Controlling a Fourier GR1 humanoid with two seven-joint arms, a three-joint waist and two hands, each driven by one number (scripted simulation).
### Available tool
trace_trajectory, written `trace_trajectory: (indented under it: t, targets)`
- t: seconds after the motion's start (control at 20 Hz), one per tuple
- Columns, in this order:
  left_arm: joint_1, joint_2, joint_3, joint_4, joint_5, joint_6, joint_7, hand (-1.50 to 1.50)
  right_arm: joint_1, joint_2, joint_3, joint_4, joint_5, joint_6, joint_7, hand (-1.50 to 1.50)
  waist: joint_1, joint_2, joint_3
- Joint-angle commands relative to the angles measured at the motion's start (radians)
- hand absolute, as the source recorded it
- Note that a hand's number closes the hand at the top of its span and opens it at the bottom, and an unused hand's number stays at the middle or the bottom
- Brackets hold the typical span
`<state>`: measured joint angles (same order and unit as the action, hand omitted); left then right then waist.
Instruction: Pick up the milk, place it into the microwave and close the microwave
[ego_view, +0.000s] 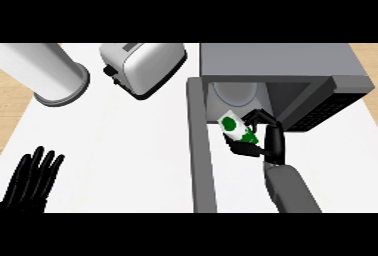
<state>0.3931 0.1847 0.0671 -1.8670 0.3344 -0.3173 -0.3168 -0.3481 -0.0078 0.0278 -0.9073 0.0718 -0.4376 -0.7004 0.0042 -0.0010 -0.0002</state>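
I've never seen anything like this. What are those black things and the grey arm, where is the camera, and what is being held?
The camera sits in a humanoid robot's head, looking steeply down at a white counter. The black shapes are its hands. The right hand, on a grey forearm, has its fingers curled round a small white milk carton with green spots, just in front of the open grey microwave; its door stands swung out. The left hand rests open at lower left. Behind stand a silver toaster and a white cylinder.

white milk carton (235, 126) with green spots, tilted, held at microwave (295, 67) mouth, microwave grey, door (201, 150) swung open
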Motion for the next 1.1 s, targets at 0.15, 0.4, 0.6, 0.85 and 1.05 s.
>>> trace_trajectory:
  t: [0.15,0.4,0.6,0.85,1.05]
  targets:
    - [-0.030,-0.001,0.046,0.058,0.027,-0.034,0.002,-1.50,-0.201,-0.057,-0.033,0.111,0.049,-0.024,0.180,1.50,0.006,0.002,0.000]
    - [-0.016,-0.013,0.042,0.060,-0.022,-0.049,-0.059,-1.50,-0.359,-0.090,-0.066,0.339,0.119,-0.105,0.162,1.50,0.024,0.008,0.001]
    - [-0.045,-0.030,-0.005,0.050,-0.036,-0.034,0.006,-1.50,-0.435,-0.099,-0.074,0.485,0.175,-0.199,0.177,1.50,0.031,0.012,0.001]
    - [-0.109,-0.020,0.010,0.052,-0.001,-0.031,0.049,-1.50,-0.583,-0.154,-0.111,0.642,0.191,-0.237,0.197,1.50,0.051,0.022,0.002]
    - [-0.103,0.005,0.035,0.062,-0.039,-0.021,0.040,-1.50,-0.603,-0.211,-0.112,0.710,0.221,-0.303,0.197,1.50,0.067,0.029,0.003]
